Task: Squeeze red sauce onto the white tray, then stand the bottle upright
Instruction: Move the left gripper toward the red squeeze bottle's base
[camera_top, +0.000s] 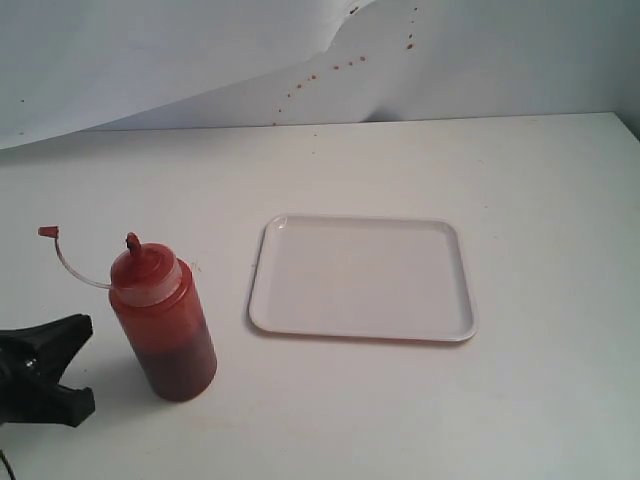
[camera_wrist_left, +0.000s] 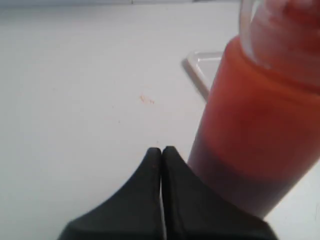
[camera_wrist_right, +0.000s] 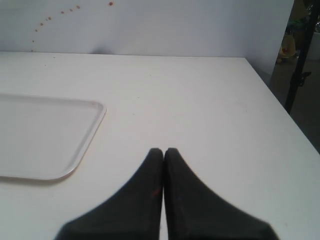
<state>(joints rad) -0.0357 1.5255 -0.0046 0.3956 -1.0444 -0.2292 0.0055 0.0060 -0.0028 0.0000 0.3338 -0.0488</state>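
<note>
The bottle (camera_top: 165, 320) stands upright on the table, left of the white tray (camera_top: 360, 278), with red sauce (camera_top: 180, 365) dark in its lower part. Its small red cap (camera_top: 47, 232) dangles off to the left on a thin tether. The tray's surface shows plain white. My left gripper (camera_top: 85, 365) hovers above the table just left of the bottle. In the left wrist view this gripper (camera_wrist_left: 162, 149) is shut and holds nothing, and the bottle (camera_wrist_left: 255, 135) is close beside it. My right gripper (camera_wrist_right: 163, 150) is shut and empty over bare table beside the tray's rim (camera_wrist_right: 97, 112).
White backdrop paper (camera_top: 200, 50) dotted with tiny red specks hangs behind the table. The table's right edge (camera_wrist_right: 280, 105) drops off to a dark floor. A faint reddish smudge (camera_wrist_left: 146, 99) marks the tabletop near the bottle.
</note>
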